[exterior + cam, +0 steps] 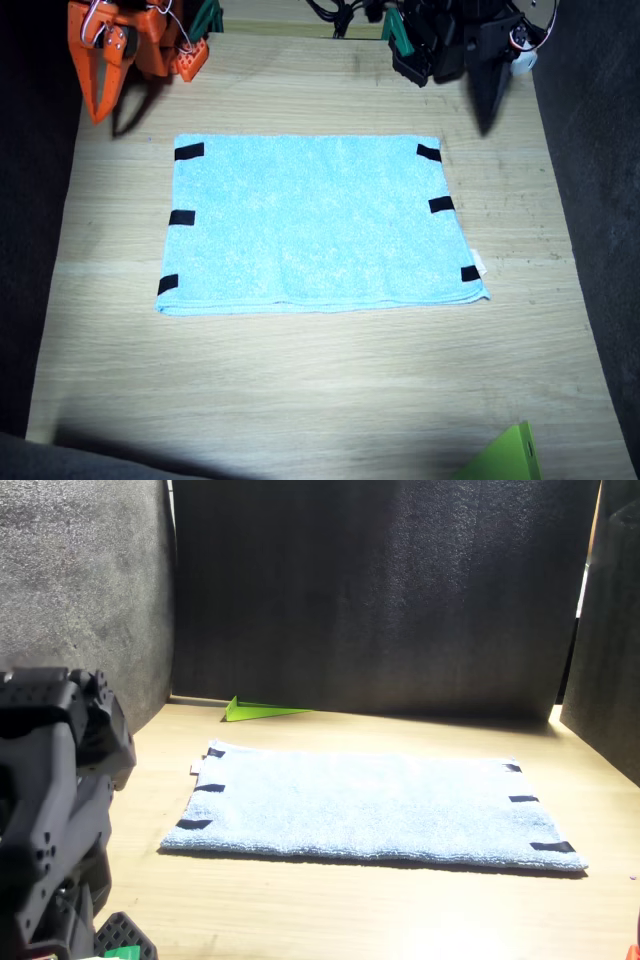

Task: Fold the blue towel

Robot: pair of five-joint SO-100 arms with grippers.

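The blue towel (318, 222) (370, 805) lies flat in the middle of the wooden table, with short black tape strips along its two short edges and a small white tag (480, 264) at one corner. A doubled edge shows along its near side in the fixed view. My right gripper (97, 112), orange, hangs at the table's back edge, well off the towel's corner, its jaws together and holding nothing. My left gripper (488, 118), black, sits at the other back corner, also clear of the towel, and looks shut and empty.
A lime-green object corner (508, 457) (260, 711) pokes in at the table's edge beyond the towel. Dark foam walls (380, 590) surround the table. The black left arm's body (50, 810) fills the front view's lower corner.
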